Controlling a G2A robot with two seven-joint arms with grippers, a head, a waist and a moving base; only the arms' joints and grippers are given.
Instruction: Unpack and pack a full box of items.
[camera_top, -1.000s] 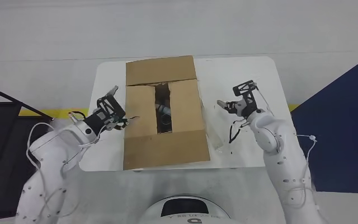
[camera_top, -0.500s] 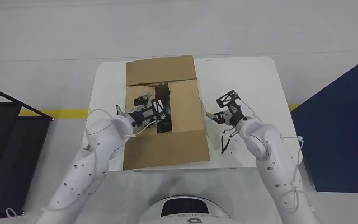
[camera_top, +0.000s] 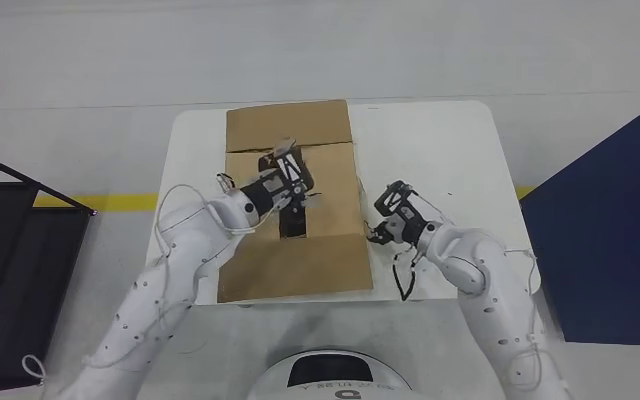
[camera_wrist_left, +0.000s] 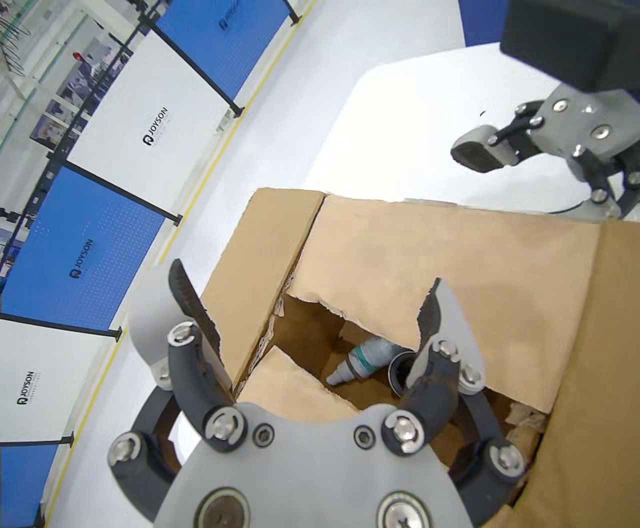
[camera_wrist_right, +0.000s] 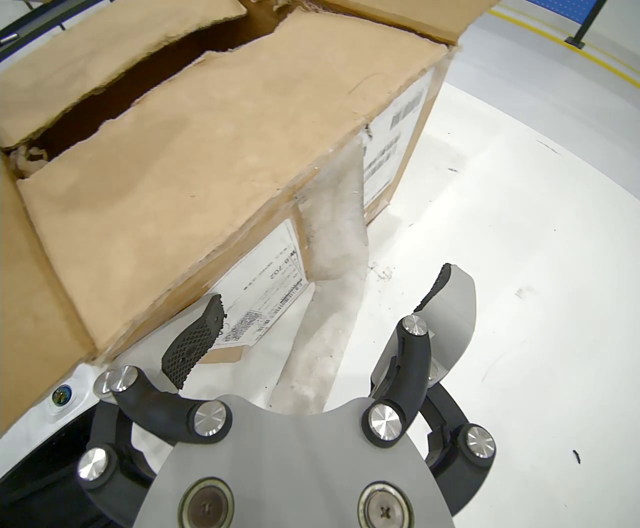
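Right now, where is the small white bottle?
Left wrist view: the bottle lies inside the cardboard box, under the gap between flaps, beside a dark round rim, below the left gripper.

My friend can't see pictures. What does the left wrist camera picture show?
The robot's open left claw hangs over a gap between the torn flaps of a brown cardboard box. Down in the gap lies a small white bottle with a teal ring. The right claw is beyond the box, above the white table.
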